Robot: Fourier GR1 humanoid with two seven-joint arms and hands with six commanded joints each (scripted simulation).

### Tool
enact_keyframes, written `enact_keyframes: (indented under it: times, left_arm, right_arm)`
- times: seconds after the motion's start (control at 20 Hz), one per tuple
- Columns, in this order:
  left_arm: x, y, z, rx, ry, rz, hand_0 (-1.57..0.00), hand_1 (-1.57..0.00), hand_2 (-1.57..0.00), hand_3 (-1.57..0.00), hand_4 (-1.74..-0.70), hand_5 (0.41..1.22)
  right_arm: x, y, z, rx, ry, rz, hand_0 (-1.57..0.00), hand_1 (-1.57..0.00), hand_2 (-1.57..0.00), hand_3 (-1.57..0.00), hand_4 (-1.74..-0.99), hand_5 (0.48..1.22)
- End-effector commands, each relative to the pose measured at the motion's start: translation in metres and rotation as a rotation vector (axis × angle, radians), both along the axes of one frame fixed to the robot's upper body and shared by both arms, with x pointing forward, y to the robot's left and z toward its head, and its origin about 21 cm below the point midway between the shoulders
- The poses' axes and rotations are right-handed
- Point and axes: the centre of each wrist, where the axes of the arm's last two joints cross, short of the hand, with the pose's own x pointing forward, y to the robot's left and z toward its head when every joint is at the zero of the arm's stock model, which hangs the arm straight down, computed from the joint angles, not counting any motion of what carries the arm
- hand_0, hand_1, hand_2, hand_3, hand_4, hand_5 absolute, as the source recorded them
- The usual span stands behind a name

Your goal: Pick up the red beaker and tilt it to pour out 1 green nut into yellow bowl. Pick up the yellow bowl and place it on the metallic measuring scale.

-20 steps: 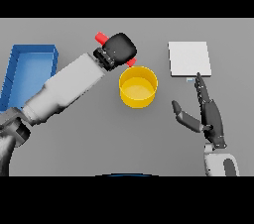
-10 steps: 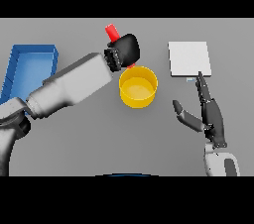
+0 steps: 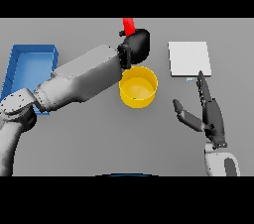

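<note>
The left hand (image 3: 136,45) is curled tightly round the red beaker (image 3: 129,26), of which only the upper part shows, sticking up and slightly leftward beyond the fingers at the far side of the hand. Directly on the near side of that hand sits the yellow bowl (image 3: 138,87) on the grey surface (image 3: 99,139), its far rim just under the hand, and a small green nut (image 3: 133,99) lies inside it close to the near-left wall. The left arm crosses in from the left, passing over the near corner of a blue tray (image 3: 30,64). The right hand (image 3: 208,114) hovers well to the right of the bowl with fingers straight and thumb spread out to the left, holding nothing; just beyond its fingertips lies the flat metallic measuring scale (image 3: 189,58). Compared with half a second ago, the left hand has shifted to the right and a little farther away, so that it now stands over the bowl's far edge, and the beaker shows more upright above it. The bowl, scale, tray and right hand are where they were.
</note>
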Motion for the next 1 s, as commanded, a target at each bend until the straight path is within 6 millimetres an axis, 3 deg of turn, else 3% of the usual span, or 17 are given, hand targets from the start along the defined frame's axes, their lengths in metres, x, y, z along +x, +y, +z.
enact_keyframes:
  times: [0.0,0.2,0.35,0.5,0.6,0.65,0.8,0.85,0.95]
  left_arm:
    - [0.001,-0.004,0.012,0.011,-0.017,-0.005,-1.57,-1.57,-1.57,-1.57,-1.73,1.221]
    - [0.019,-0.009,0.086,-0.014,-0.142,0.023,-1.57,-1.57,-1.57,-1.57,-1.73,1.221]
    - [0.04,0.02,0.139,-0.159,-0.208,0.117,-1.57,-1.57,-1.57,-1.57,-1.72,1.221]
    - [0.055,0.049,0.183,-0.42,-0.211,0.321,-1.57,-1.57,-1.57,-1.57,-1.73,1.221]
    - [0.065,0.094,0.211,-0.698,-0.132,0.507,-1.57,-1.57,-1.57,-1.51,-1.73,1.221]
    - [0.07,0.123,0.219,-0.838,-0.099,0.592,-1.57,-1.57,-1.57,-1.51,-1.73,1.221]
    - [0.079,0.194,0.214,-1.196,0.051,0.755,-1.57,-1.57,-1.57,-1.53,-1.74,1.221]
    - [0.08,0.214,0.209,-1.31,0.075,0.805,-1.57,-1.57,-1.57,-1.54,-1.74,1.221]
    - [0.083,0.249,0.176,-1.471,0.103,0.892,-1.57,-1.57,-1.57,-1.55,-1.74,1.221]
  right_arm:
    - [0.001,0.001,0.001,-0.006,0.001,-0.008,0.0,0.0,0.0,0.0,-1.138,0.572]
    - [0.0,0.005,0.002,-0.015,-0.013,-0.001,0.0,0.0,0.0,0.0,-1.133,0.557]
    - [0.001,0.003,0.0,-0.003,-0.006,0.009,0.0,0.0,0.0,0.0,-1.128,0.554]
    - [0.003,0.003,0.002,0.013,-0.012,0.035,0.0,0.0,0.0,0.0,-1.104,0.563]
    - [0.005,0.006,0.003,0.006,-0.03,0.051,0.0,0.0,0.0,0.0,-1.104,0.576]
    - [0.007,0.007,0.003,0.017,-0.017,0.05,0.0,0.0,0.0,0.0,-1.105,0.578]
    - [0.01,0.003,0.003,0.003,-0.029,0.06,0.0,0.0,0.0,0.0,-1.121,0.588]
    - [0.008,0.007,0.001,-0.003,-0.026,0.064,0.0,0.0,0.0,0.0,-1.118,0.595]
    - [0.008,0.003,0.001,-0.03,-0.014,0.058,0.0,0.0,0.0,0.0,-1.127,0.606]
